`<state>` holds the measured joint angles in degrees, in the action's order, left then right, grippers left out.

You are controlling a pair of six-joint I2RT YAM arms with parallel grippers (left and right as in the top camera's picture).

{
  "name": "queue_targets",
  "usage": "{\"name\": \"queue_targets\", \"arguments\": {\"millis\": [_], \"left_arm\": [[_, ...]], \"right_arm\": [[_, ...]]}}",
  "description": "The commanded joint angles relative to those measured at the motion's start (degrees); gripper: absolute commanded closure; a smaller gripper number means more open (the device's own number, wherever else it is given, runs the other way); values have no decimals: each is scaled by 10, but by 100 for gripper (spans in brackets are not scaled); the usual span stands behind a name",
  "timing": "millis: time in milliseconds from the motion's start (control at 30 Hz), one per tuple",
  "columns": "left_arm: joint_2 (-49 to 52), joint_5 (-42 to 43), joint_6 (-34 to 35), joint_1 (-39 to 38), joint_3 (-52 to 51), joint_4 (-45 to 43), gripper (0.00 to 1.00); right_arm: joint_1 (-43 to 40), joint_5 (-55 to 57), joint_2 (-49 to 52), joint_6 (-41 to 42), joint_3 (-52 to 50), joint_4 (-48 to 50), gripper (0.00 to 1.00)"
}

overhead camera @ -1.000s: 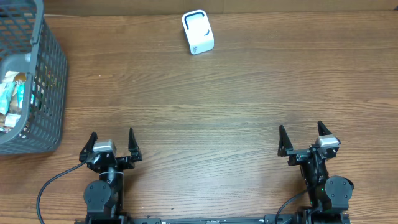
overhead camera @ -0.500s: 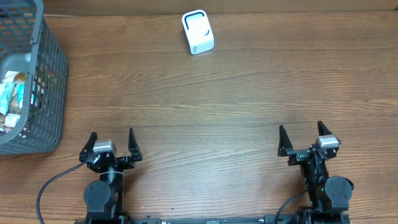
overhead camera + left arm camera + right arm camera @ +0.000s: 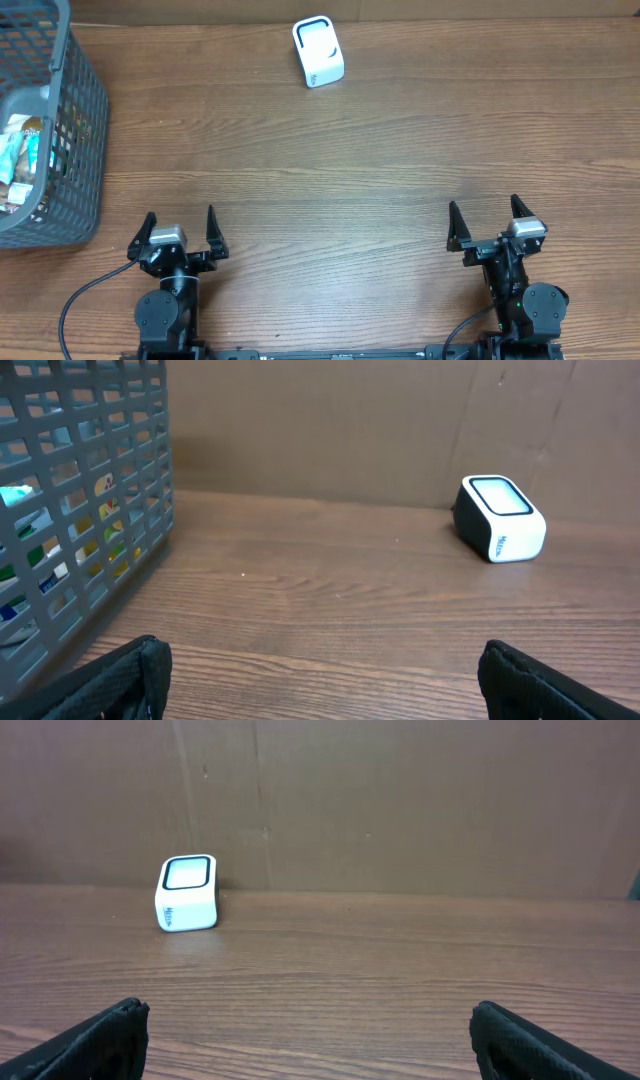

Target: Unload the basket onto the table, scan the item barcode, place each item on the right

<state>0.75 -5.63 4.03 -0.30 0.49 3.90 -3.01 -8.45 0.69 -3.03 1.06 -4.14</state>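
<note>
At the far left, one grey basket point(image 3: 85, 110) is sitting on the table point(image 3: 330, 170), and the packets point(image 3: 22, 160) to be scanned are lying inside it. Through the mesh I am counting at least two, though the true number is not showing. They are looking like thin printed pouches, so I am judging them light, soft and crinkly, probably slick, and likely to sag if pinched by one corner. Taking one by a sealed edge is seeming the safest hold, leaving the barcode face uncovered. Right of the basket, low in the overhead view, the left gripper point(image 3: 180, 214) is hanging with its fingers spread wide, holding nothing. One white scanner point(image 3: 318, 52) is standing at the far edge, near the middle, its window facing up. At the right, the right gripper point(image 3: 483, 203), second of the two, is likewise gaping empty, well apart from everything.
</note>
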Motion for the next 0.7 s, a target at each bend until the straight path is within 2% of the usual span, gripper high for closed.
{"name": "queue_targets", "arguments": {"millis": [0, 667], "left_arm": [[-4, 1, -11, -1, -2, 0, 1], [-4, -3, -11, -1, -2, 0, 0]], "right_arm": [[-1, 9, -5, 0, -6, 1, 0], [-1, 9, -5, 0, -6, 1, 0]]}}
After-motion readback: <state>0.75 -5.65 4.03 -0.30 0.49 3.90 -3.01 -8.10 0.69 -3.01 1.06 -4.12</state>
